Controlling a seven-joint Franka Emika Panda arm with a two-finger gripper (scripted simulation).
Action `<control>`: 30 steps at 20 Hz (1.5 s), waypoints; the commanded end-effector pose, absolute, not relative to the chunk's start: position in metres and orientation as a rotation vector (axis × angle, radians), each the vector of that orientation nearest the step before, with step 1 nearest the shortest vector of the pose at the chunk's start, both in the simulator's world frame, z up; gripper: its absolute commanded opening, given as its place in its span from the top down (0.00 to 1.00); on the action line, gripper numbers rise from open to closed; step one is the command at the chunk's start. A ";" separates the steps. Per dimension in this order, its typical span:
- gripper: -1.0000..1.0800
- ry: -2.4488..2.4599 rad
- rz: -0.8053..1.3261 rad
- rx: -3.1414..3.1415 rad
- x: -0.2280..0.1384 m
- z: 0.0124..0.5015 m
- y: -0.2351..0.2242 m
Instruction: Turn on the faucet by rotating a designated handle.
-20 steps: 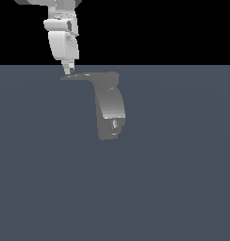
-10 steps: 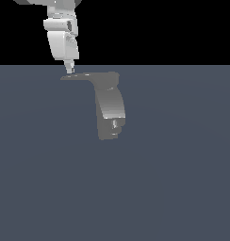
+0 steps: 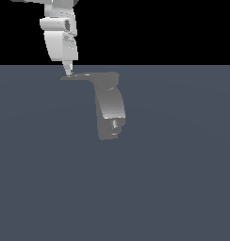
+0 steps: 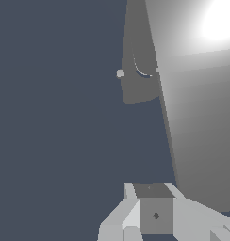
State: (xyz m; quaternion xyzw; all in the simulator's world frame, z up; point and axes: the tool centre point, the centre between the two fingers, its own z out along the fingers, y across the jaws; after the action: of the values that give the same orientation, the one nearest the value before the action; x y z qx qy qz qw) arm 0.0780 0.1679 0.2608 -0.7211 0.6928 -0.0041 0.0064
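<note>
At the exterior view's left you have the white arm coming down from the top edge, its pincer narrowing to a tip that meets the pointed outer end of the handle. You cannot tell from either view whether the pincer's fingers stand apart or together; in the wrist view only their pale blocky base shows at the picture's edge. Moving right, the handle runs flat and level to the top of the faucet, whose thick curved grey body drops down onto the dark blue-grey bench. On the body's lower front you can see a small nub. The faucet stands near the middle of the exterior view.
</note>
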 end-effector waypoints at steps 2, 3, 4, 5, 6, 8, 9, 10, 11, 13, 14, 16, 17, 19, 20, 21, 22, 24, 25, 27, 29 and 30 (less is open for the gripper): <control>1.00 2.170 -0.012 -2.256 0.069 0.260 0.167; 1.00 2.171 -0.011 -2.256 0.066 0.259 0.167; 1.00 2.171 -0.011 -2.256 0.063 0.258 0.167; 1.00 2.171 -0.011 -2.256 0.061 0.258 0.167; 1.00 2.172 -0.010 -2.256 0.058 0.258 0.166; 1.00 2.174 -0.009 -2.256 0.053 0.257 0.166; 1.00 2.174 -0.009 -2.256 0.050 0.256 0.166; 1.00 2.175 -0.008 -2.256 0.047 0.256 0.165; 1.00 2.175 -0.008 -2.256 0.044 0.256 0.165; 1.00 2.177 -0.007 -2.256 0.039 0.255 0.165; 1.00 2.177 -0.007 -2.256 0.036 0.255 0.164; 1.00 2.179 -0.006 -2.256 0.030 0.254 0.164; 1.00 2.180 -0.005 -2.255 0.027 0.253 0.164; 1.00 2.181 -0.005 -2.255 0.021 0.253 0.163; 1.00 2.182 -0.004 -2.255 0.018 0.252 0.163; 1.00 2.183 -0.003 -2.255 0.015 0.251 0.163; 1.00 2.183 -0.003 -2.255 0.012 0.251 0.163; 1.00 2.185 -0.002 -2.255 0.006 0.250 0.162; 1.00 2.185 -0.002 -2.255 0.003 0.250 0.162; 1.00 2.187 0.000 -2.255 -0.003 0.249 0.161; 1.00 2.172 -0.026 -2.240 0.006 0.261 0.163; 1.00 2.172 -0.025 -2.241 0.004 0.260 0.161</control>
State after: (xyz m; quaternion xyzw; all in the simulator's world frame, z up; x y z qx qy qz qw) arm 0.0053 0.1633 0.2609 -0.7185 0.6954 -0.0083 0.0111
